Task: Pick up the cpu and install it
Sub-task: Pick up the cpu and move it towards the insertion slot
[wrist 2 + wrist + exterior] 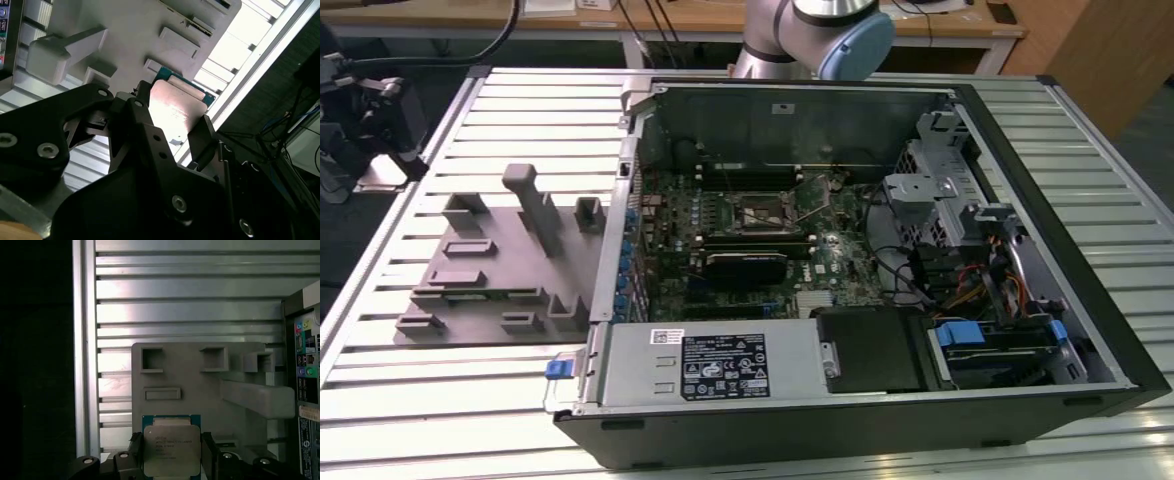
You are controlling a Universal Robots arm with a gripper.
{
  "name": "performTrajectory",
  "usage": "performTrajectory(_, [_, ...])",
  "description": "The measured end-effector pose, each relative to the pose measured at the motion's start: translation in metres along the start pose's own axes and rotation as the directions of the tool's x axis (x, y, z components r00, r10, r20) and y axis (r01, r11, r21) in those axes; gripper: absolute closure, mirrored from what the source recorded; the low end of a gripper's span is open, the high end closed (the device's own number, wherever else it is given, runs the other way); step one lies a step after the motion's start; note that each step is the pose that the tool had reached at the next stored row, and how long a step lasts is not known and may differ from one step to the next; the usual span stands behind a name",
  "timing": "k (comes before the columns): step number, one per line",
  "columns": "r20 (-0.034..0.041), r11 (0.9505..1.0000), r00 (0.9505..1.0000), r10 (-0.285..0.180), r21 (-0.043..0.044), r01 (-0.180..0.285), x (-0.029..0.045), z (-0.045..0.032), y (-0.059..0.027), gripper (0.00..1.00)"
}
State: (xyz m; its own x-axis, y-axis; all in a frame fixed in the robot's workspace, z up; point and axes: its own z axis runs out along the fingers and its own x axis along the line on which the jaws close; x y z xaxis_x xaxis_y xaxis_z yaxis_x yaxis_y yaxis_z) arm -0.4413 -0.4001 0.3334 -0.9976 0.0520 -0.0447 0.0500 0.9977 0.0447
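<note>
Clamping the cpu [171, 450] between them, the black fingers [207, 452] hold it over the grey fixture tray [200, 385] beside the open computer case [787, 115].

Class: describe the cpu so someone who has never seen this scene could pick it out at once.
In the first wrist view, find the grey fixture tray on the slatted table. In front of it the black pincer grips the cpu: the one flat, silvery square with a green rim.
</note>
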Motion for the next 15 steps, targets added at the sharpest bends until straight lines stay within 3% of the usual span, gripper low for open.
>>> performTrajectory(15, [0.0032,1.0,1.0,0.0,-0.0002,0.0,-0.0012,-0.0268,0.0012,0.45])
